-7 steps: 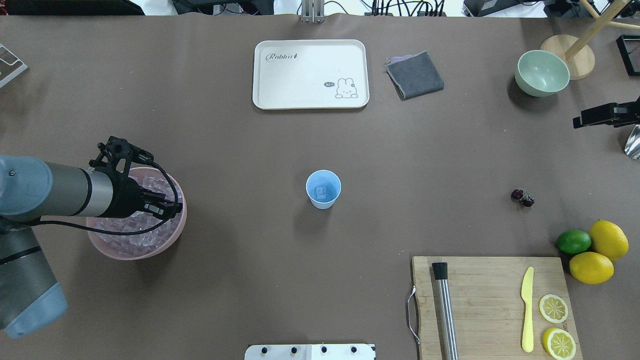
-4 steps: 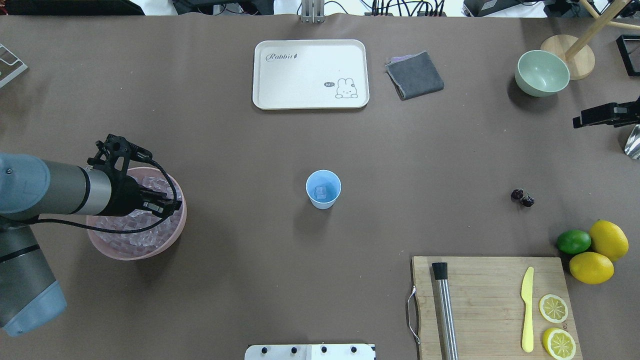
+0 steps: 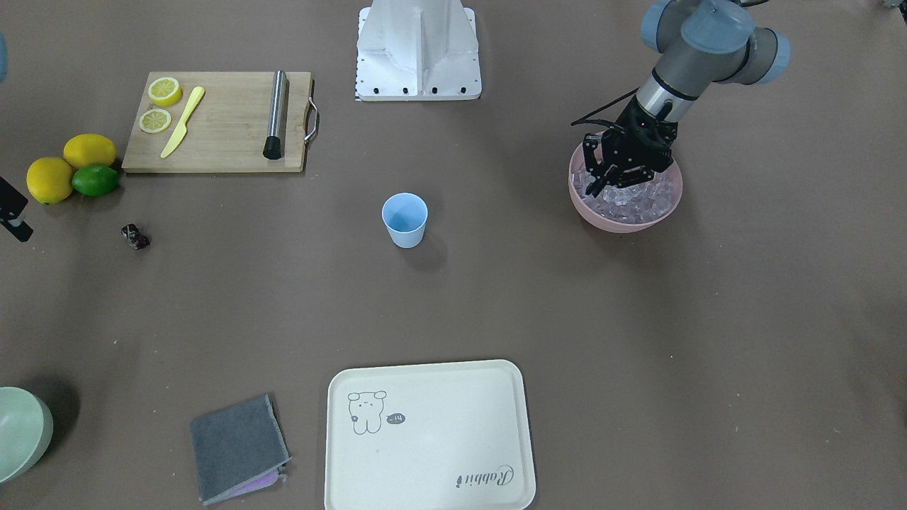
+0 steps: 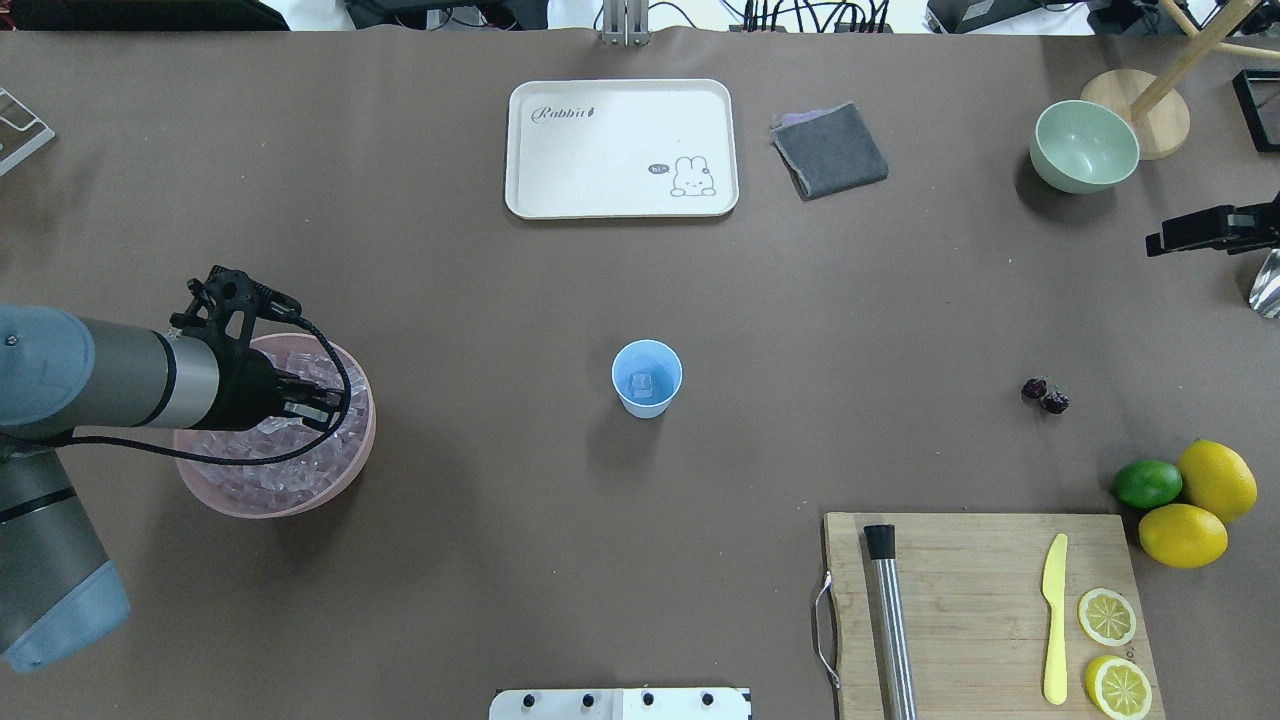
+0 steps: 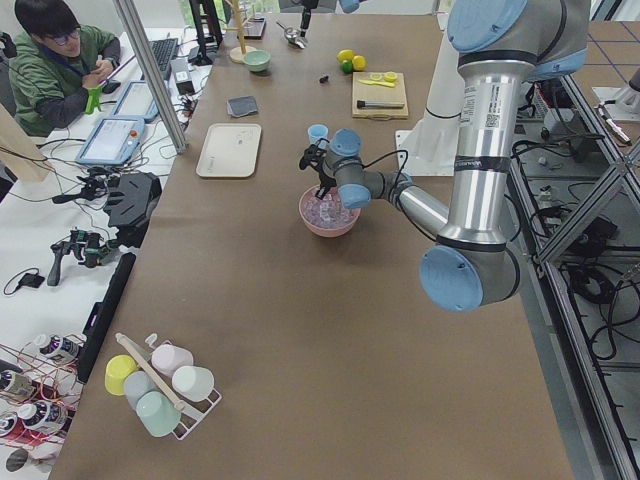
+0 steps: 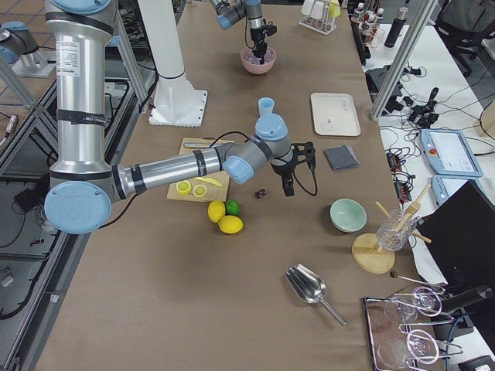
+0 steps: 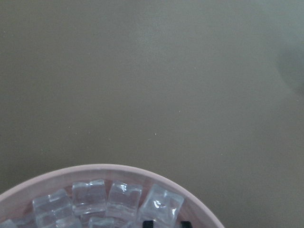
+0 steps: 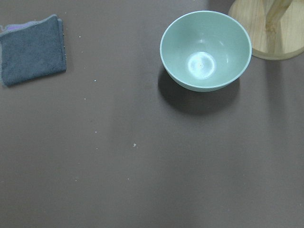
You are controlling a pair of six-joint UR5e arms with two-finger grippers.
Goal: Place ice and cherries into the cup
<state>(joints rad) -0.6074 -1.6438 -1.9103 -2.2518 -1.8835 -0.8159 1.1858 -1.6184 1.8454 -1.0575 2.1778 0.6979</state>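
One ice cube (image 4: 641, 384) inside cup (image 4: 648, 400) shows overhead only; left claw (image 4: 335, 407) apart or clamped, cannot tell.

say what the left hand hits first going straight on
Most likely the ice piled in the pink bowl: the left hand points down into it, though how close its tips are is unclear.
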